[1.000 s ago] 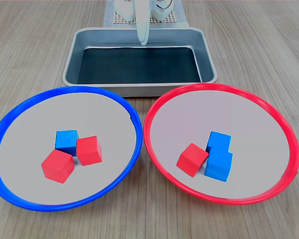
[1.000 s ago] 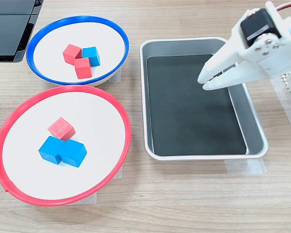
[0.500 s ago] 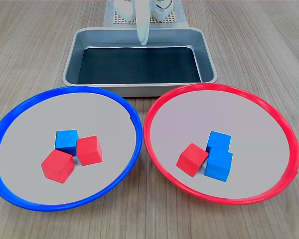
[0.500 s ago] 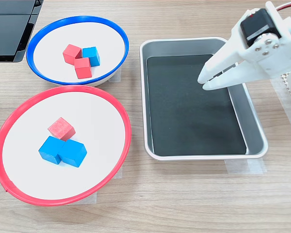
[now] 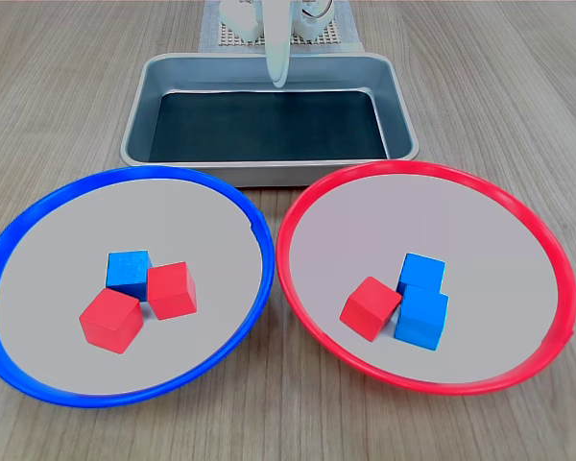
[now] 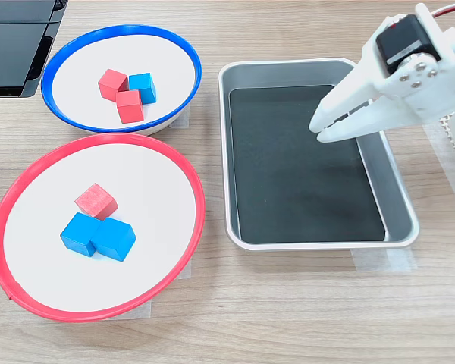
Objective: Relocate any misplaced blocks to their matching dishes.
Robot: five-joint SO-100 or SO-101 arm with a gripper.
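Note:
In both exterior views the blue-rimmed dish [image 5: 58,250] [image 6: 91,53] holds one blue block [image 5: 128,272] [image 6: 142,88] and two red blocks [image 5: 171,289] [image 5: 110,321] [image 6: 112,83] [image 6: 129,106], all touching. On the red-rimmed dish [image 5: 480,240] [image 6: 144,182] lie one red block [image 5: 370,307] [image 6: 96,201] and two blue blocks [image 5: 421,274] [image 5: 422,318] [image 6: 80,233] [image 6: 114,240] in a cluster. My white gripper [image 5: 276,79] [image 6: 318,130] hangs over the metal tray, far from both dishes, shut and holding nothing.
A rectangular metal tray [image 5: 269,173] [image 6: 288,182] with a black bottom sits behind the dishes, beneath the gripper. The arm's base stands on a white mesh mat [image 5: 346,34]. A black object [image 6: 15,45] lies at the second exterior view's top left.
The gripper has shifted very slightly over the tray. No block has moved.

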